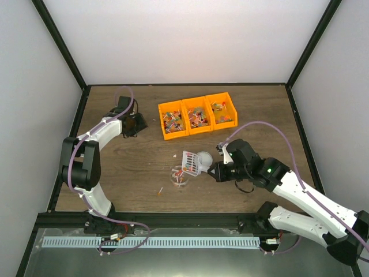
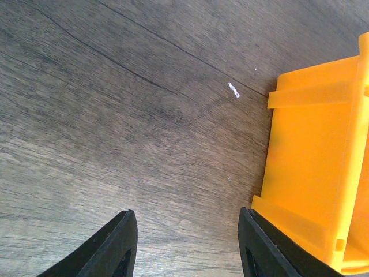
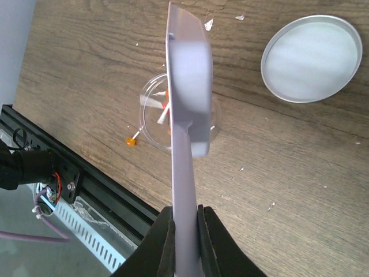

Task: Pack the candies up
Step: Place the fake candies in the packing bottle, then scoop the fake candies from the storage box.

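Grip status: the right gripper (image 3: 185,231) is clenched on the handle of the grey slotted scoop (image 1: 190,163). The scoop is tilted over the clear cup (image 1: 180,176), with its head at the cup's far-right rim. The wrist view shows the scoop edge-on and covering the middle of the cup. Contact between scoop and rim cannot be confirmed from either angle.

Task items: the candies (image 1: 172,120) lie in several places.
- A few rest inside the cup.
- Several sit in the scoop head just above the cup.
- The bulk fills all three compartments of the orange bin (image 1: 198,117), well beyond the cup on its far side.
- One stray candy (image 3: 131,140), orange, lies on the table (image 2: 115,115) near the cup, on its near-left side and apart from it.

Other items: a round white lid (image 1: 204,158) lies flat just beyond the cup to its right, beside the scoop head.

The left gripper (image 2: 187,248) is well away from the cup on its far-left side, close to the bin's left end. Its jaws are released, with only bare wood between them.
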`<state>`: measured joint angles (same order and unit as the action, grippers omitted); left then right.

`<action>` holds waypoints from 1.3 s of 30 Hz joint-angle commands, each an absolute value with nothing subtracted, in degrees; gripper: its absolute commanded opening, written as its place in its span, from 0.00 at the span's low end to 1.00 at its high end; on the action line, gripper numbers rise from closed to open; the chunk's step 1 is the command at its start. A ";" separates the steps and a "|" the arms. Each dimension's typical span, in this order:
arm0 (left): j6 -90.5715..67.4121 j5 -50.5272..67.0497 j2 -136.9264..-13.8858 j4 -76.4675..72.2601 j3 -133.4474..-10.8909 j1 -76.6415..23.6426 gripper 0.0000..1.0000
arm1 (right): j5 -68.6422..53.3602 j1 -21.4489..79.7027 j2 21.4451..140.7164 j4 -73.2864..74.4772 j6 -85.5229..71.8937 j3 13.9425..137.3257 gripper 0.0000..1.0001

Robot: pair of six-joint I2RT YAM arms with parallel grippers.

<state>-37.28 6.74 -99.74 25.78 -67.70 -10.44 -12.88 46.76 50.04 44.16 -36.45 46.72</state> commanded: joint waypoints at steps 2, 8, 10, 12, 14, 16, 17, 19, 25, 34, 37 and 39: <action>-36.83 7.29 -99.21 24.90 -67.23 -9.85 0.50 | -10.07 47.46 51.59 47.54 -34.04 51.48 0.01; -36.83 7.47 -99.35 24.79 -67.37 -9.59 0.50 | -7.16 49.27 54.18 51.64 -32.52 54.85 0.01; -36.91 7.51 -99.36 24.87 -67.35 -9.58 0.50 | -6.63 49.31 54.34 52.44 -32.04 55.73 0.01; -37.04 7.52 -99.39 24.87 -67.48 -9.58 0.50 | -6.61 49.50 54.89 53.51 -31.83 56.79 0.01; -37.24 7.71 -99.55 24.77 -67.49 -9.58 0.50 | -6.13 50.60 55.17 53.84 -32.16 57.35 0.01; -37.56 8.22 -99.73 24.55 -67.49 -9.58 0.50 | -5.34 51.75 55.68 54.33 -32.67 57.52 0.01; -37.75 8.33 -99.86 24.45 -67.54 -9.54 0.50 | -4.51 52.61 56.02 54.76 -33.08 57.65 0.01; -38.11 8.66 -100.02 24.13 -67.73 -9.58 0.50 | -2.31 54.91 57.20 55.70 -34.10 58.67 0.01; -39.14 9.27 -100.19 23.99 -68.46 -9.87 0.50 | 0.96 56.86 56.63 54.68 -37.35 59.95 0.01; -41.78 2.47 -101.63 28.45 -75.23 -15.10 0.52 | 5.44 47.95 58.21 46.96 -42.46 65.51 0.01; -42.02 1.63 -103.37 30.20 -78.09 -16.94 0.52 | 8.28 42.92 62.76 43.62 -45.17 66.88 0.01; -42.49 0.52 -104.35 30.58 -78.79 -18.02 0.52 | 8.59 39.68 65.82 40.91 -47.17 68.42 0.01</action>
<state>-41.19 3.55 -101.95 28.08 -76.25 -16.21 4.64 44.73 60.90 46.87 -42.61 65.08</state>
